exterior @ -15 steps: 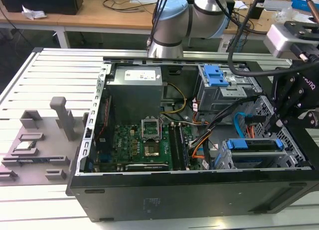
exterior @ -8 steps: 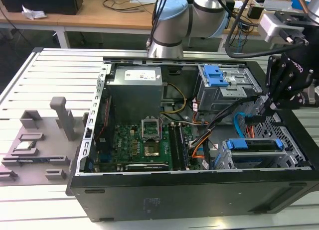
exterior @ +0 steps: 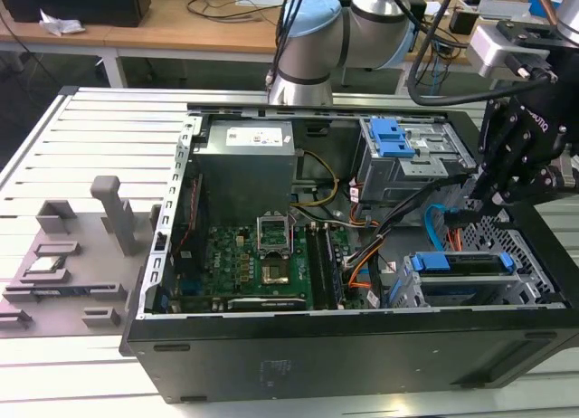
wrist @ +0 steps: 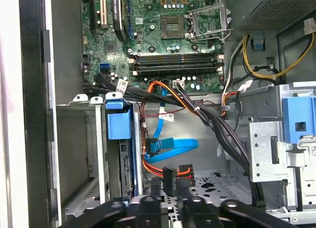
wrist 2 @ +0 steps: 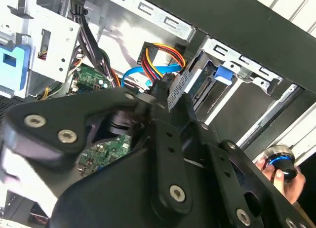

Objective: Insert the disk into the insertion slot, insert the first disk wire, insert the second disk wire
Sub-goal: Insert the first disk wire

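So the PC case is lying on its side on the slatted tabletop, open face up. Nearest in the exterior view, just past the case's black wall, the disk is already sitting in the insertion slot in the corner on the exterior view's right, with its blue carrier bracket showing on top. The first wrist view shows it edge-on inside the cage, with a blue tab at one end.

Right behind that, the pincer hangs over the gap beside the slot. It looks clamped on the black plug that has the orange and red leads. The plug is near the disk's connector end but apart from it, so it's not plugged in. The blue wire lies looped loose on the case floor close by, its plug end dangling next to the slot's wall, not on the disk either.

Further in is the motherboard mid-case, then the taller grey cage with the blue latch and the power supply along the far wall. Over on the exterior view's left, a grey fixture sits on the tabletop. Behind the case is the arm's pale blue joint.

In the second wrist view, a hand rests at a round knob with a glowing blue ring outside the case
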`<state>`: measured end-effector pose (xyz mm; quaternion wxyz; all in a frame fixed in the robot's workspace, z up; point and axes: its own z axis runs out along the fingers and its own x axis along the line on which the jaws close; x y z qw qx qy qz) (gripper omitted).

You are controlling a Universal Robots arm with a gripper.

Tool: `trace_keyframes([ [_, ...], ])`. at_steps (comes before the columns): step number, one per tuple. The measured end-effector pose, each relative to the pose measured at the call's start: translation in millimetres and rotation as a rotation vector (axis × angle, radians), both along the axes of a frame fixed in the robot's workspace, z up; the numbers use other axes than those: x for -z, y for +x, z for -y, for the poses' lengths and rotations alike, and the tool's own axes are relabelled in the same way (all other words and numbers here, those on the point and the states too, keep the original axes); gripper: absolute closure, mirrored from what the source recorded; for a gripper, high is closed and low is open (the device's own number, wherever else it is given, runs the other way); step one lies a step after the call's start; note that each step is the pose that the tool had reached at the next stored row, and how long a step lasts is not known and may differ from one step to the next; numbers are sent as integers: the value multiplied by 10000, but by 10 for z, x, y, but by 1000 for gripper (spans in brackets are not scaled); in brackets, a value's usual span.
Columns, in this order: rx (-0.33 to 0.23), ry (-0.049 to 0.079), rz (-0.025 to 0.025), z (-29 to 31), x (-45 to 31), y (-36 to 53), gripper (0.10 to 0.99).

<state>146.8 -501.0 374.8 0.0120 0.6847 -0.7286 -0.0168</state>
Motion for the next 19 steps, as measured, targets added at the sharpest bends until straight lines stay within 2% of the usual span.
trace_keyframes([
  [1,0,0,0,0,0,0,784],
  [7,1,-22,0,-16,81,0,784],
  [12,0,-23,0,-79,126,0,784],
  [19,0,-196,0,-82,202,-8,784],
])
